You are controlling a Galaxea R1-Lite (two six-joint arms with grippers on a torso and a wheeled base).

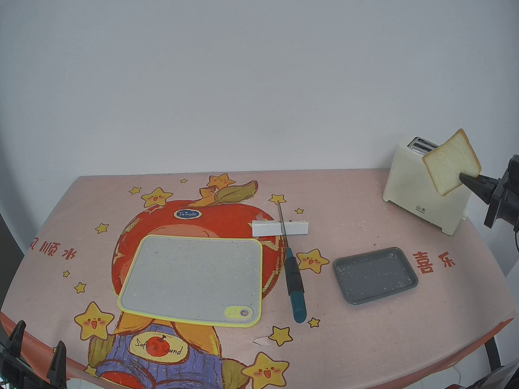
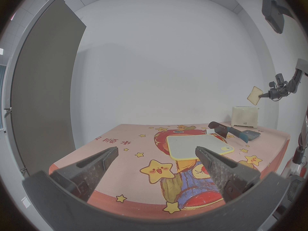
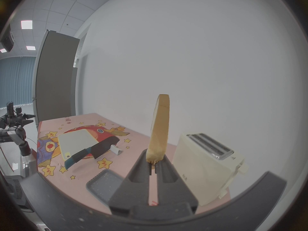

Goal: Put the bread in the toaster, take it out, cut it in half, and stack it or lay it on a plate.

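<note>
A slice of bread (image 1: 452, 161) hangs tilted in the air in front of the cream toaster (image 1: 424, 193) at the table's back right. My right gripper (image 1: 468, 179) is shut on the slice's lower corner; in the right wrist view the bread (image 3: 159, 129) stands edge-on above the gripper (image 3: 153, 165), beside the toaster (image 3: 207, 167) with its two slots. A knife (image 1: 292, 274) with a dark and teal handle rests on a white holder (image 1: 280, 228). A grey cutting board (image 1: 195, 278) lies mid-table. The grey tray-like plate (image 1: 375, 274) sits right of the knife. My left gripper (image 2: 156, 161) is open off the table's front left corner.
A pink cartoon cloth (image 1: 346, 201) covers the table. A white wall stands close behind it. A grey partition (image 2: 41, 90) stands off the table's left side. Bare cloth lies between the plate and the toaster.
</note>
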